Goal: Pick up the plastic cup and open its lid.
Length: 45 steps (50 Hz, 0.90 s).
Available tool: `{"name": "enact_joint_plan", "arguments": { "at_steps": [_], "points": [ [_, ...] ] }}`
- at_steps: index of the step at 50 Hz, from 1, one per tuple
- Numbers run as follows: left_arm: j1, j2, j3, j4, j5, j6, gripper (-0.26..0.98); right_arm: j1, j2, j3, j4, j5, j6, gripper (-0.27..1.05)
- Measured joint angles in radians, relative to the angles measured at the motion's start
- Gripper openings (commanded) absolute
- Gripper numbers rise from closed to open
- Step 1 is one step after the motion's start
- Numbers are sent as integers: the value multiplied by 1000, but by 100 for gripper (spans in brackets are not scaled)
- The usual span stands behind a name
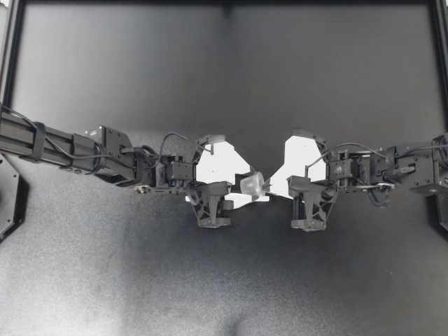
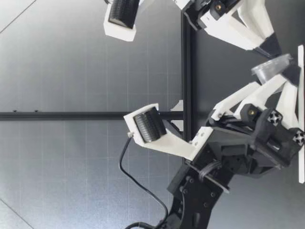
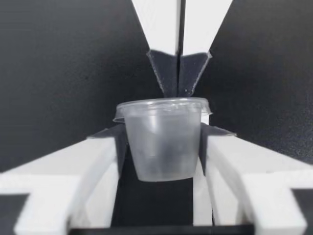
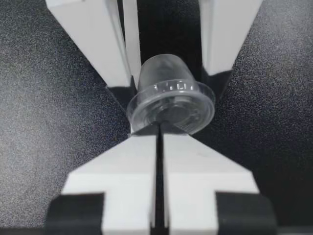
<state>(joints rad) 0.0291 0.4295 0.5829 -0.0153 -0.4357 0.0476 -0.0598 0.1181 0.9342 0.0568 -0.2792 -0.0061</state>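
Note:
A small clear plastic cup (image 1: 252, 184) with its lid on lies sideways between my two grippers at the table's middle. My left gripper (image 1: 246, 185) holds the cup's body, with a pad on each side just under the lid's rim. In the left wrist view the cup (image 3: 164, 142) sits between those fingers (image 3: 98, 166). My right gripper (image 1: 269, 187) is shut, and its joined tips rest against the edge of the lid (image 4: 171, 110). In the low view the cup (image 2: 271, 67) hangs tilted just above the table.
The black textured mat (image 1: 224, 287) covers the table around both arms. Dark frame rails (image 1: 15, 56) run along the table's sides and back. No other loose objects are visible.

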Motion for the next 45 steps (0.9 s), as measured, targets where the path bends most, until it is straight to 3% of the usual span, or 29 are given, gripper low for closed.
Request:
{"name": "enact_joint_plan", "arguments": {
  "at_steps": [11, 21, 33, 45],
  "points": [
    [0, 0, 0, 0, -3, -6, 27, 0, -64, 3, -2, -5, 0, -16],
    [0, -12, 41, -3, -52, -18, 27, -2, -268, 44, -21, -57, -6, -15],
    [-6, -120, 161, -3, -295, -86, 27, 0, -437, 101, -121, -265, -23, -7],
    [-6, -201, 267, -5, -615, -164, 27, 0, -440, 89, -236, -327, -170, 22]
  ]
}}
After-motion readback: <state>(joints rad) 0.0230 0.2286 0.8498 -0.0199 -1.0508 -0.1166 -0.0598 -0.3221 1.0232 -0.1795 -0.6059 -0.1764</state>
